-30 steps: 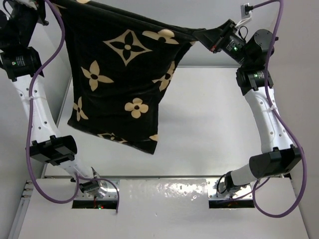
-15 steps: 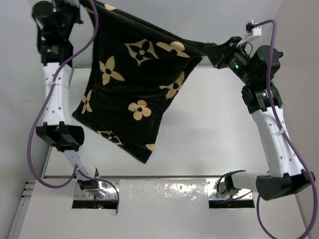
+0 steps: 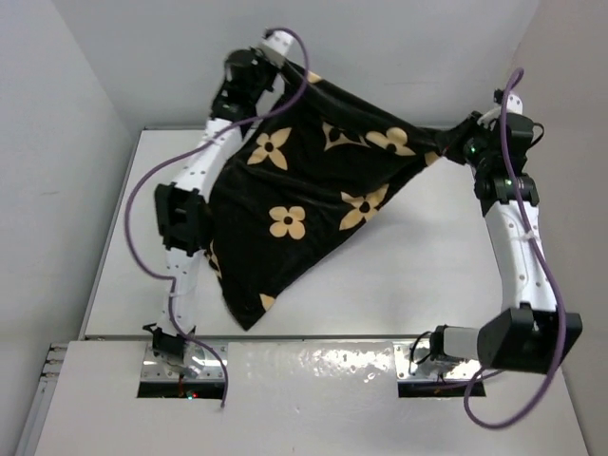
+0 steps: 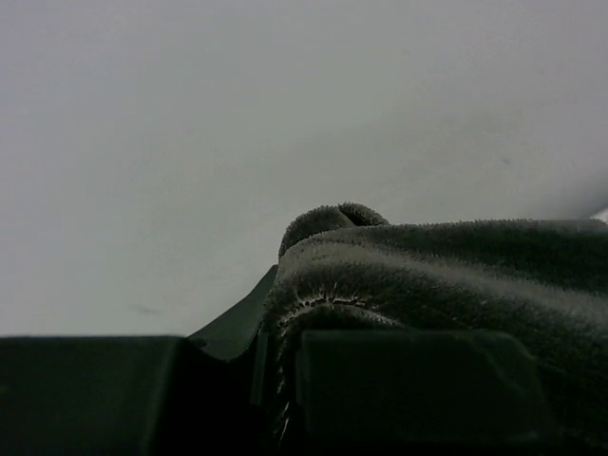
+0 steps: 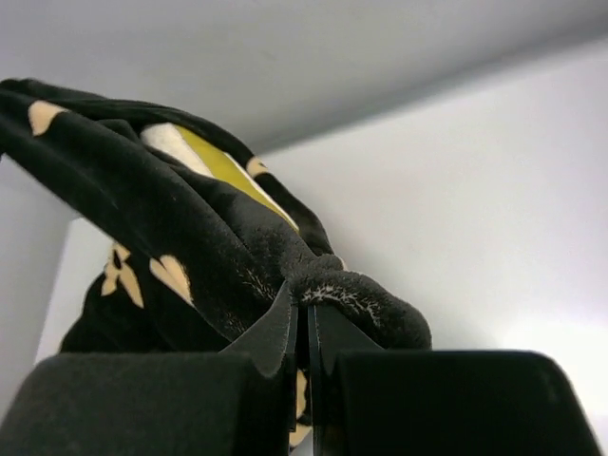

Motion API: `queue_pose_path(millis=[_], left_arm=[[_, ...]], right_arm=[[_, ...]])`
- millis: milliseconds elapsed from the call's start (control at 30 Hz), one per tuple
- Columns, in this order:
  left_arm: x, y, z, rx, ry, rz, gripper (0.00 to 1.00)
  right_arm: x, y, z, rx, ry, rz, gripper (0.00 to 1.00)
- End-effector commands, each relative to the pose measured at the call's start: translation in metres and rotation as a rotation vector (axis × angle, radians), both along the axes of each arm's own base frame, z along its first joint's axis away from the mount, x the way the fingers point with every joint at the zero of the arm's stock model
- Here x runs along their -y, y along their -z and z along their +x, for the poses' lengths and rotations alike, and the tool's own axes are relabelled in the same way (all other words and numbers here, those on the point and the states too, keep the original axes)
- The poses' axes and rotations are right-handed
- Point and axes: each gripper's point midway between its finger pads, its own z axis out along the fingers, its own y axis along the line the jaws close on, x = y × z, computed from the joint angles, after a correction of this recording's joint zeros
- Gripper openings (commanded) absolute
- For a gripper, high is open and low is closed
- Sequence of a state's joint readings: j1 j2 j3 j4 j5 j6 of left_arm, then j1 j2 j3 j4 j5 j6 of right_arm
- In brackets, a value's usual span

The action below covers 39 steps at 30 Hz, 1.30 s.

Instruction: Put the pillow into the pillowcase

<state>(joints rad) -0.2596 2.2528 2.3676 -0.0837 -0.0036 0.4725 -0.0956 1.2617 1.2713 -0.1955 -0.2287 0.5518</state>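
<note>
The pillowcase (image 3: 304, 199), black velvety fabric with tan flower motifs, hangs stretched between my two grippers above the white table (image 3: 408, 275). Its lower corner droops toward the table's front left. My left gripper (image 3: 283, 74) is shut on its upper edge at the back. In the left wrist view the fabric (image 4: 427, 266) bunches over the left gripper (image 4: 275, 328). My right gripper (image 3: 458, 144) is shut on the right corner, and the right wrist view shows a fold of pillowcase (image 5: 190, 237) pinched in it (image 5: 306, 318). A white and yellow strip shows on the fabric.
Grey walls close in on the left (image 3: 57, 142), the back and the right. Purple cables (image 3: 142, 199) loop beside both arms. The arm bases sit on a metal strip (image 3: 313, 366) at the near edge.
Both arms have come down. The left gripper swung from the far upper left toward the back centre, carrying the pillowcase right and lower. Both grips have held.
</note>
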Motion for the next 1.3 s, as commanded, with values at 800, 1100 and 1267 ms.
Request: queue_pose_path(millis=[800, 1100, 1267], left_arm=[[0.122, 0.019, -0.014, 0.066, 0.118, -0.068, 1.0], [-0.079, 0.105, -0.1, -0.603, -0.065, -0.154, 0.13], [-0.123, 0.186, -0.17, -0.853, -0.11, -0.181, 0.58]], right_arm=[[0.046, 0.134, 0.033, -0.33, 0.152, -0.338, 0.99], [0.007, 0.171, 0.124, -0.377, -0.036, -0.115, 0.31], [-0.005, 0.21, 0.158, -0.429, -0.086, -0.017, 0.75]])
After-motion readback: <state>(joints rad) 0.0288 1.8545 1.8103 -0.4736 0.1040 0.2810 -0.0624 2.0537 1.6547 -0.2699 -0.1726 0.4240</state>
